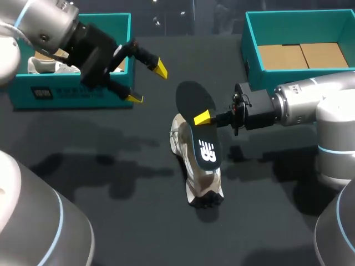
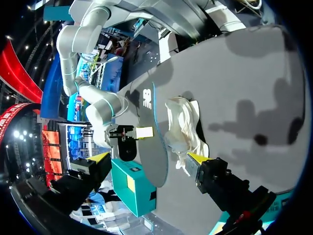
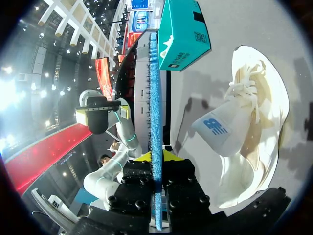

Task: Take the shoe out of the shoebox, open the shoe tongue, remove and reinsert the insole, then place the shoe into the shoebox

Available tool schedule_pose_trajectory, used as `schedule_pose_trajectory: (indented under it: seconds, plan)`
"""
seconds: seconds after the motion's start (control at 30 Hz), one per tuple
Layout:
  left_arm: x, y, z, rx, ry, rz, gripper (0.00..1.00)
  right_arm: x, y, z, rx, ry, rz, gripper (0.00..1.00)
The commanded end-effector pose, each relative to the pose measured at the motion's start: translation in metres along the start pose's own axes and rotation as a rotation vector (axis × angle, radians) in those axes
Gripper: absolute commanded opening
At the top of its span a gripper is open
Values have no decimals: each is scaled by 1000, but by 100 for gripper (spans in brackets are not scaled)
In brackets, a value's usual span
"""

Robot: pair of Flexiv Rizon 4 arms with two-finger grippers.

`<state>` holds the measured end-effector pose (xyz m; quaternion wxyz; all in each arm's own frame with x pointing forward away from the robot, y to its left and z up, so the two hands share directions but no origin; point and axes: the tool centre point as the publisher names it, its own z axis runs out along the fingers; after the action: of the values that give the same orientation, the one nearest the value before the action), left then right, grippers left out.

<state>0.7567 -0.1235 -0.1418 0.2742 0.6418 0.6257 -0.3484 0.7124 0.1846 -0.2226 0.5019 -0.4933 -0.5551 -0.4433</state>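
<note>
Two arms were over the dark table (image 1: 100, 166), and the right gripper (image 1: 204, 118) was pinched onto the edge of the dark insole (image 1: 204, 148), holding it up off the table right by the white shoe (image 1: 204, 187), which lay roughly mid-table; couldn't tell if the two were touching. Meanwhile the left gripper (image 1: 147, 83) had its fingers spread wide with nothing in them, hanging near the teal shoebox (image 1: 72, 91) on its own side. Over by the right arm sat a second teal shoebox (image 1: 252, 47).

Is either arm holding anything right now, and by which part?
The right gripper holds the insole, jaws shut on its side edge near mid-length, above the shoe. The left gripper is open and holds nothing.
</note>
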Motion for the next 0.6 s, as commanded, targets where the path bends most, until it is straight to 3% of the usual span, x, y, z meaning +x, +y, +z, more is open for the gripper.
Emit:
schedule_pose_trajectory:
  seconds: [0.03,0.4,0.53,0.6]
  plan:
    - [4,-3,1,-12,-41,3,100,-1,0,1,-2,0,0,0]
    - [35,-1,31,-69,-209,-82,100,0,2,0,-12,26,7,0]
    - [38,1,40,-37,-340,-100,100,1,3,1,-16,80,22,0]
    - [38,1,40,-37,-340,-100,100,4,3,0,-18,113,34,0]
